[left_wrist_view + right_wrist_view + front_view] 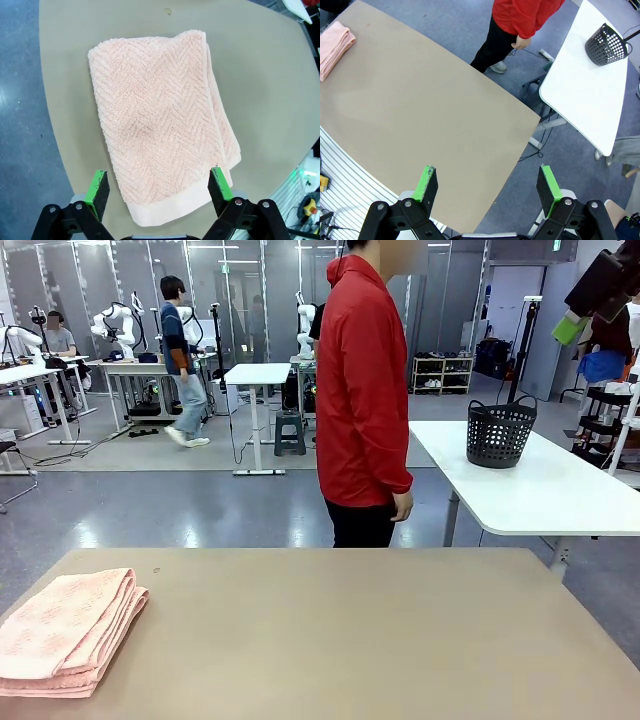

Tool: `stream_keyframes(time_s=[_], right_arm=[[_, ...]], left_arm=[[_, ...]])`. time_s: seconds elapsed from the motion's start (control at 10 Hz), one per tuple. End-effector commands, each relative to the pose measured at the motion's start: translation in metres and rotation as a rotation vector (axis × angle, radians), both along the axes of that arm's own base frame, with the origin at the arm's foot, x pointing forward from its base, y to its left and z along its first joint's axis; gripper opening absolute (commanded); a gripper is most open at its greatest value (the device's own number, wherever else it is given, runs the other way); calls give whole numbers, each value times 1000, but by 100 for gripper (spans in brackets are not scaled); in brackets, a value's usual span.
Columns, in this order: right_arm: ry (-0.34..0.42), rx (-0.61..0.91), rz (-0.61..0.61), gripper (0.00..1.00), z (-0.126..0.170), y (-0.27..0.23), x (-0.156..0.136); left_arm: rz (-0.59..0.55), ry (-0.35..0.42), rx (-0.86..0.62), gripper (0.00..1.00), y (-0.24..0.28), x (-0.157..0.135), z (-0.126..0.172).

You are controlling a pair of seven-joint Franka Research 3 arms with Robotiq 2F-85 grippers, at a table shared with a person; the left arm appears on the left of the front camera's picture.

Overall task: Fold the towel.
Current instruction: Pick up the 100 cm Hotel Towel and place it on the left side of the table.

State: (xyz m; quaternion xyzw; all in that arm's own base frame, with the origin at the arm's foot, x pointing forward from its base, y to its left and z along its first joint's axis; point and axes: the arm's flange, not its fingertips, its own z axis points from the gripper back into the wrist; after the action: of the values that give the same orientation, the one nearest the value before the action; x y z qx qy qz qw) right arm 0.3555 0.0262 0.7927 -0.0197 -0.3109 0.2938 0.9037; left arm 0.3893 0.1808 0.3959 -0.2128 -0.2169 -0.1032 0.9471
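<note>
The salmon-pink towel (pixel 62 632) lies folded in several layers at the near left corner of the tan table (pixel 350 640). In the left wrist view the towel (pixel 160 120) shows its herringbone weave, with the plain smooth band at the edge nearest the fingers. My left gripper (pixel 160 187) hangs above that banded edge, open, a green pad on either side and nothing between them. My right gripper (pixel 487 186) is open over the table's near edge (pixel 470 200), far from the towel (pixel 335 44), which lies at the top left of that view.
A person in a red jacket (pixel 362 390) stands at the table's far side, one hand (pixel 402 505) hanging down. A dark basket (pixel 499 432) sits on a white table (pixel 540 490) at the back right. Most of the tan tabletop is bare.
</note>
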Motion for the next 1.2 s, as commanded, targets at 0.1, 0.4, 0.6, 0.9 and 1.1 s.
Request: stream_keyframes(time_s=[0.1, 0.4, 0.6, 0.9, 1.1], right_arm=[[-3, -3, 3, 100, 1, -1, 0], [-3, -3, 3, 100, 1, -1, 0], [-3, -3, 3, 100, 1, -1, 0], [-3, -3, 3, 100, 1, -1, 0], [-3, -3, 3, 100, 1, -1, 0]], left_arm=[[-12, 0, 7, 100, 4, 4, 1], [-12, 0, 7, 100, 4, 4, 1], [-12, 0, 7, 100, 4, 4, 1], [-12, 0, 7, 100, 4, 4, 1], [-12, 0, 7, 100, 4, 4, 1]])
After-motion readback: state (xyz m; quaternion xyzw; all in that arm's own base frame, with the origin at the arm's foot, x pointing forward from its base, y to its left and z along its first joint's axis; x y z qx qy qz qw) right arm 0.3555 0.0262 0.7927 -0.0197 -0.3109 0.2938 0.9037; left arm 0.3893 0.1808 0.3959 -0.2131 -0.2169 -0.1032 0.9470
